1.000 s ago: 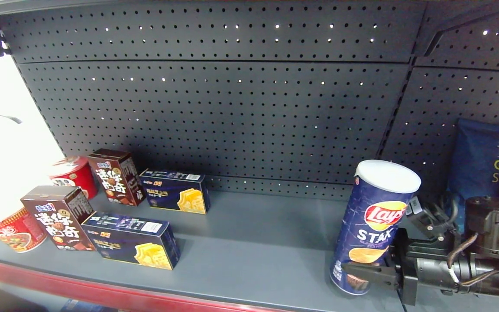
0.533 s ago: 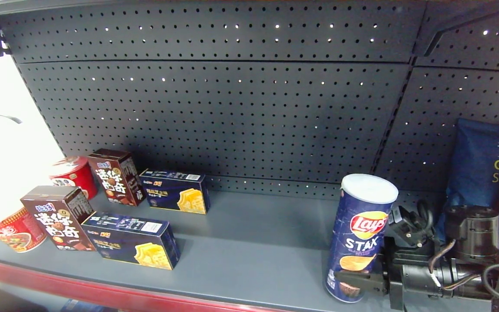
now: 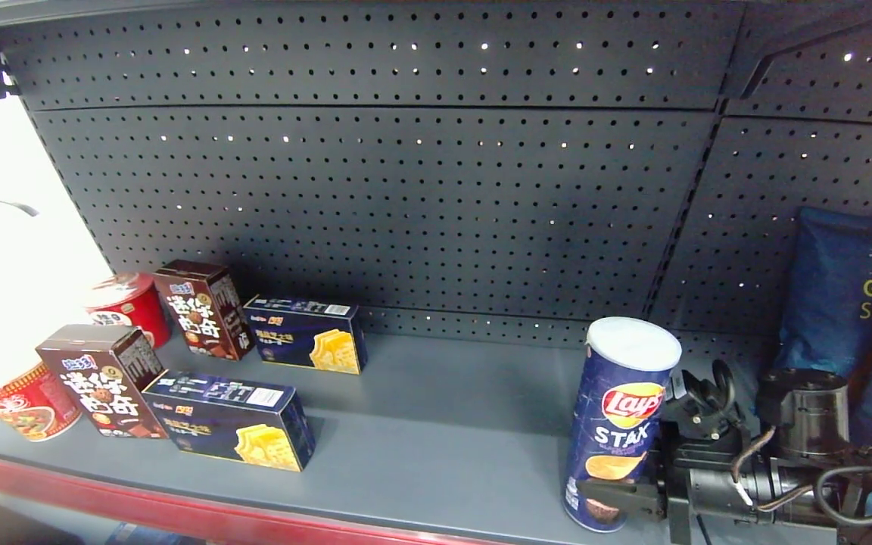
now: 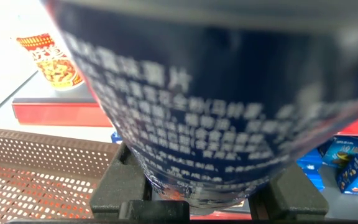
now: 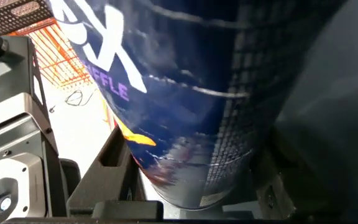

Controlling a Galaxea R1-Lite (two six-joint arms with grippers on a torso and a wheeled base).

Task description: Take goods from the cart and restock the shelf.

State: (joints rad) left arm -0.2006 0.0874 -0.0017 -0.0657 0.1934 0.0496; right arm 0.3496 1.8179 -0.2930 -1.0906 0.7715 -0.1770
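The right gripper (image 3: 621, 486) clasps the chips can (image 3: 623, 401) near its base, upright at 4 o'clock on the shelf (image 3: 436, 443) (front right part). The left gripper (image 4: 207, 194) grips another blue can (image 4: 216, 93).

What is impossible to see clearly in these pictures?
- Head view: the far finger of the right end effector is hidden behind the chip can.
- Head view: the blue bag is cut by the right edge.
- Left wrist view: the dark blue container in the left end effector is blurred, its top cut off.
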